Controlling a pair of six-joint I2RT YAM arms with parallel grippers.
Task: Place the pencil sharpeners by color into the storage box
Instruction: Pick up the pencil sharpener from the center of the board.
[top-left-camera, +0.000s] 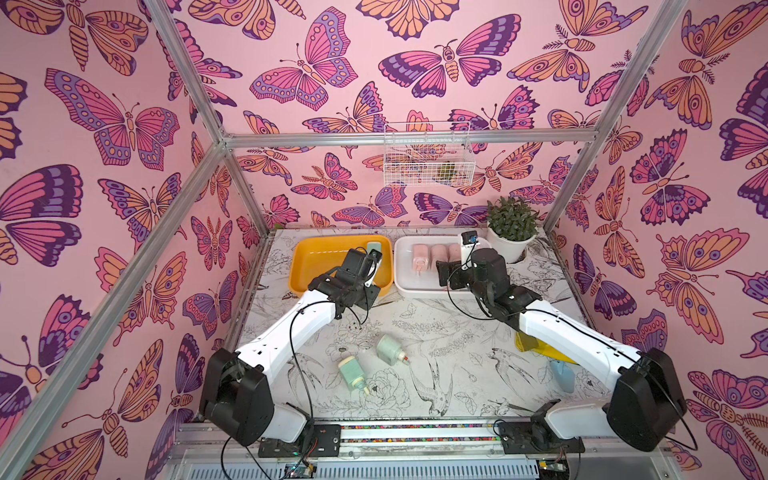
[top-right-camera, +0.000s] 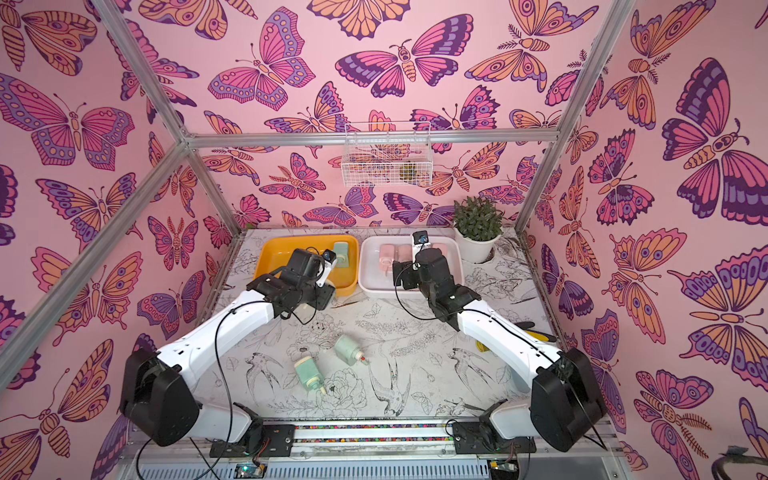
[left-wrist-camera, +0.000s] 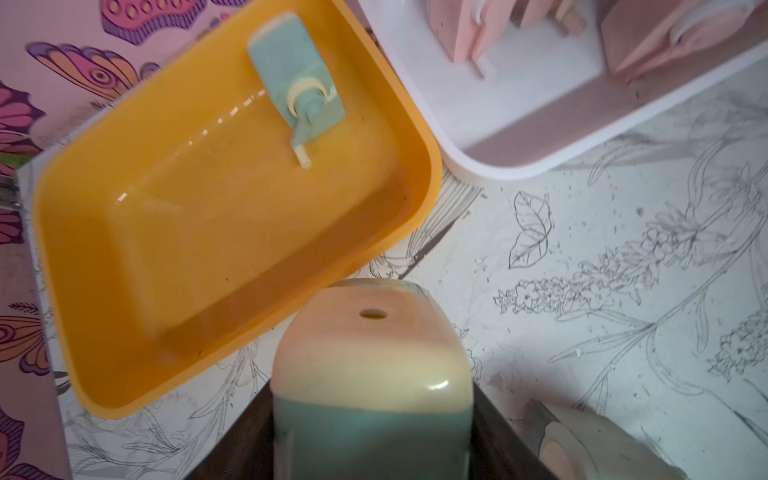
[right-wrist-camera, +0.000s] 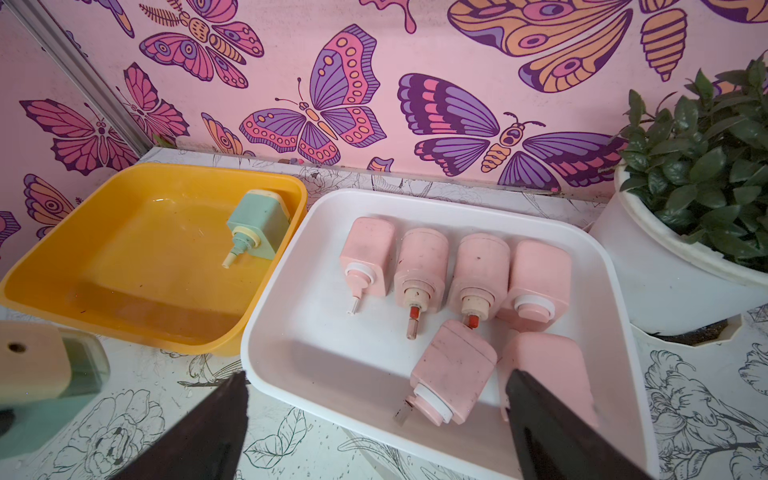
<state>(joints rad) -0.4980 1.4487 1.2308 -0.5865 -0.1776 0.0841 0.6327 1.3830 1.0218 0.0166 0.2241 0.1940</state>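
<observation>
Over the near rim of the yellow tray (left-wrist-camera: 232, 232), the left tool (left-wrist-camera: 374, 449) is clamped on a mint green sharpener (left-wrist-camera: 370, 374), cream end with its pencil hole pointing forward. The tray serves as landmark. One green sharpener (right-wrist-camera: 257, 220) already lies inside it at the far corner beside the white tray (right-wrist-camera: 291, 345); two more green ones (top-left-camera: 351, 372) (top-left-camera: 388, 348) lie on the counter (top-left-camera: 436, 374) well nearer the arm bases than the tray. To do this step well, I judge the held sharpener should travel further in over the bare yellow floor, come low, and be let go beside the lying one, clear of its crank, so room stays for the other two. Right of the yellow tray, touching it, the white tray holds six pink sharpeners (right-wrist-camera: 424, 270). The right tool (right-wrist-camera: 374, 415) hangs over its near edge, jaws wide apart and empty. No brand, label or writing is readable on any item.
</observation>
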